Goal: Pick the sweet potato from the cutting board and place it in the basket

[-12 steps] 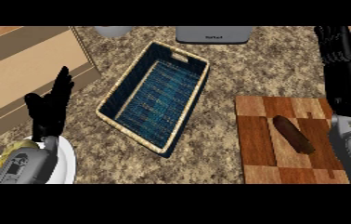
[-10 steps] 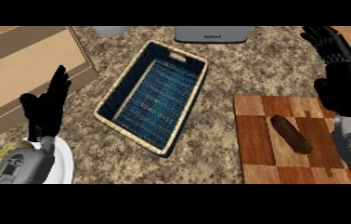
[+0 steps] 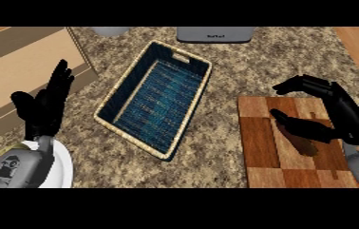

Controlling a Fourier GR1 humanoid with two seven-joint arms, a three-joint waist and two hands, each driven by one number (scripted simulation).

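While one basket (image 3: 155, 102) sat in the middle of the counter, one cutting board (image 3: 263, 147) lay well to its right. Over it the right hand (image 3: 324, 123) hung spread above the single sweet potato (image 3: 300, 140), mostly hidden; closing round it seemed next. One left hand (image 3: 43, 104) rested open.

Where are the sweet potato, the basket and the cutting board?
sweet potato (image 3: 306, 147): head view, on its lower end, showing below the right hand.
basket (image 3: 137, 144): head view, on its woven near rim.
cutting board (image 3: 263, 142): head view, on a bare left part of the wood.
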